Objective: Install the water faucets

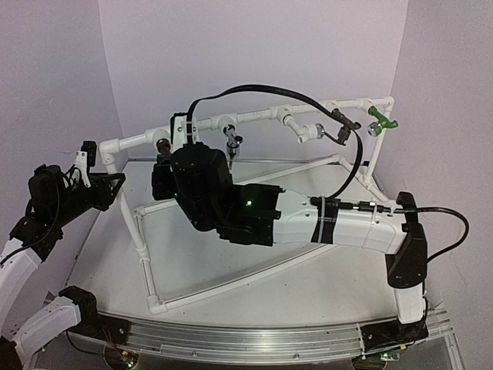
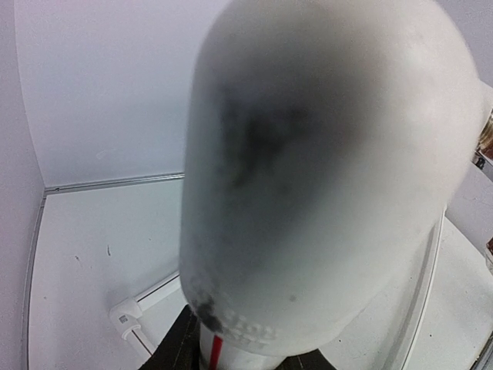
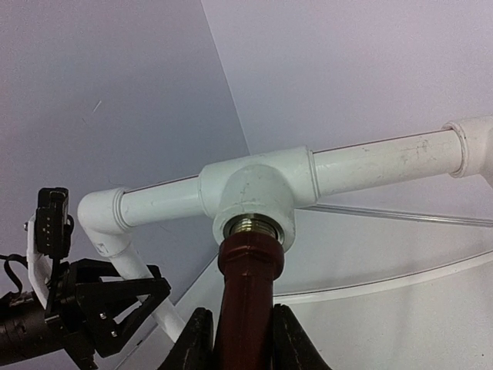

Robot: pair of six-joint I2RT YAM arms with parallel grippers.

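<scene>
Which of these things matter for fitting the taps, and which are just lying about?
Job: dark brown faucet, chrome lever faucet, white chrome-tipped faucet, dark bronze faucet, green plastic faucet, white PVC pipe frame.
Just there: looping black cable, aluminium rail, white tabletop.

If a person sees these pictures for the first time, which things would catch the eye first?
First, the big right arm, which reaches leftward across the middle of the table toward the white pipe frame. Its gripper is shut on a dark brown faucet that sits in a tee fitting near the frame's upper left end. A bright green faucet stands out at the upper right end.
</scene>
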